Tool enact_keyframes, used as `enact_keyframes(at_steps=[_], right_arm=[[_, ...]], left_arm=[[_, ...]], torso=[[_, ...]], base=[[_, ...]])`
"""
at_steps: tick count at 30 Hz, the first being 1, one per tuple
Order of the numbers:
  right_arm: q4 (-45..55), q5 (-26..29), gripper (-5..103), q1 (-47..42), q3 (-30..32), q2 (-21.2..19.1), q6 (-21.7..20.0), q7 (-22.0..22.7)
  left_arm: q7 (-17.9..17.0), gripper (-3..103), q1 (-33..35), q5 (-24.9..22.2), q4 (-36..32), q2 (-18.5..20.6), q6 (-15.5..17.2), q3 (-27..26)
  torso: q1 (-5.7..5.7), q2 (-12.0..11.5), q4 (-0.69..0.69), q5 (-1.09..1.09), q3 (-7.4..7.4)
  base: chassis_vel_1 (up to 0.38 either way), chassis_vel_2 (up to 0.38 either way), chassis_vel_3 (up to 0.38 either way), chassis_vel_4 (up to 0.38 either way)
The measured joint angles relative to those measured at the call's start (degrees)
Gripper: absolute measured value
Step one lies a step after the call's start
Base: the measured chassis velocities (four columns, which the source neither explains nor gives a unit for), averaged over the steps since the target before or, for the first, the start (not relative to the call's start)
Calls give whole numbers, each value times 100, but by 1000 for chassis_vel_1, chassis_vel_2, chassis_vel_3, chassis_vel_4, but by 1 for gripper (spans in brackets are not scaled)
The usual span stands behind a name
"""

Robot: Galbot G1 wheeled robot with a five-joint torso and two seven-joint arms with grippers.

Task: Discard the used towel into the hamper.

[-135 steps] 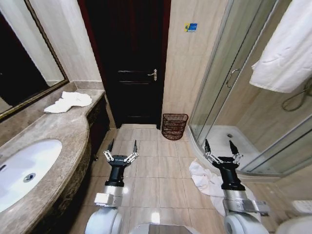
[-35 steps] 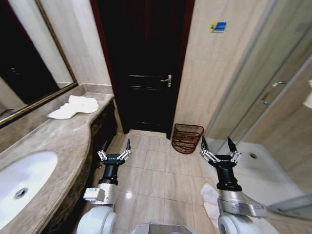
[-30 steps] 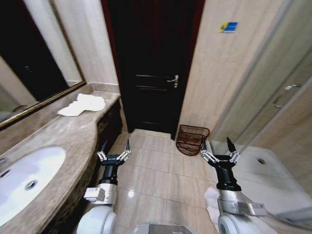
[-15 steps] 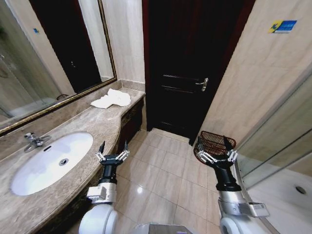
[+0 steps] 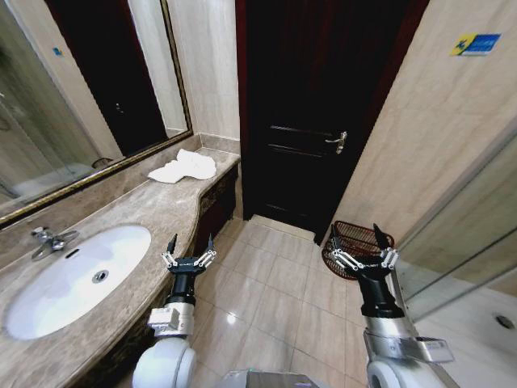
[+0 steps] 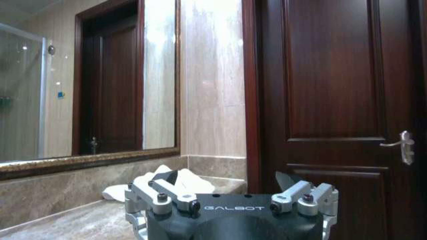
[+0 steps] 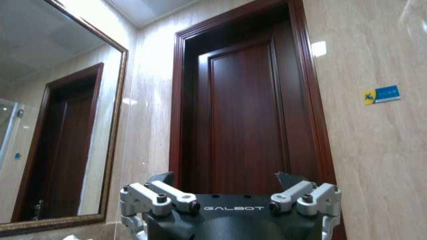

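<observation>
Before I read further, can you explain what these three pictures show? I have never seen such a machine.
It is a wheeled robot with two arms in a bathroom. One picture looks down from its head. There the left tool and the right tool are both held out open, holding nothing. The other two pictures come from cameras on the wrists, looking past each tool toward the dark door. A white towel lies on the marble counter, beyond the sink. The wire hamper stands on the floor beside the door.
</observation>
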Motion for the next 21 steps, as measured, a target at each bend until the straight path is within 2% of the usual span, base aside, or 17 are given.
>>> enact_keyframes(at_steps=[4,9,21], right_arm=[[-11,115,100,31,58,-29,-16,15],[-11,135,100,14,53,-29,60,-36],[-80,163,100,10,38,-12,97,-33]], left_arm=[[-12,95,13,-51,-32,0,3,-49],[-20,99,23,-59,-6,0,4,-38],[1,99,0,-146,84,0,-5,-86]], torso=[[0,0,1,0,0],[-2,0,-1,0,-1],[-2,0,0,-1,-1]], base=[[-117,126,117,-107],[-152,126,145,-118],[-154,166,168,-158]])
